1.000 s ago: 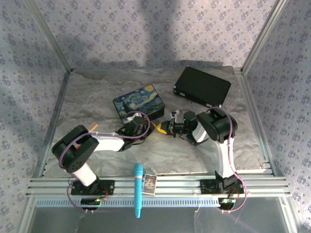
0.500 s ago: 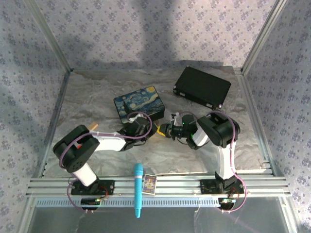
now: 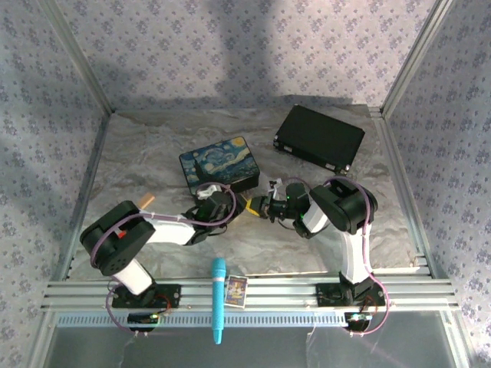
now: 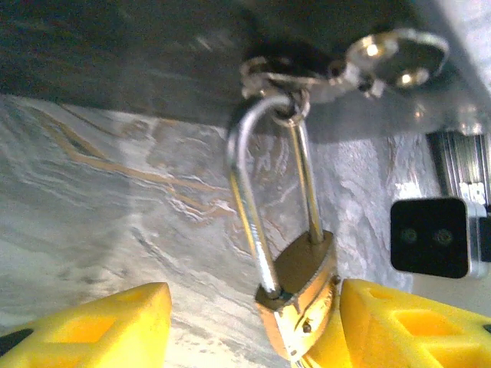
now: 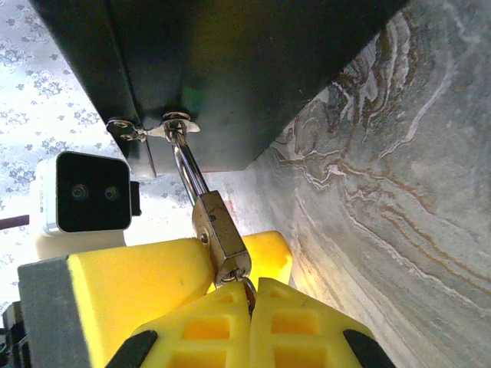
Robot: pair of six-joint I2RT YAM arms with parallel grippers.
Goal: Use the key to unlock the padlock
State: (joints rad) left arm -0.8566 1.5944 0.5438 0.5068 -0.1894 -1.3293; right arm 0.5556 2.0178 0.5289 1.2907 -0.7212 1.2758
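The small brass padlock (image 4: 301,297) hangs by its silver shackle (image 4: 249,201) from the hasp of the starry-night tin (image 3: 219,161). My left gripper (image 4: 253,331) is open, and its yellow pads (image 4: 86,328) stand on either side of the lock body. The body rests close against the right-hand pad. In the right wrist view the padlock (image 5: 219,233) points its keyhole at my right gripper (image 5: 249,300), which is shut on the key (image 5: 249,289). Only a thin sliver of the key shows between the pads, its tip in the keyhole. From above, both grippers meet at the padlock (image 3: 250,205).
A black case (image 3: 318,136) lies at the back right. A cyan pen-like stick (image 3: 219,299) and a small printed box (image 3: 237,290) rest on the front aluminium rail (image 3: 307,295). The tin's dark front wall (image 5: 230,61) stands just behind the lock.
My left gripper has opened and let go of the padlock body. The right gripper has barely moved and stays shut.
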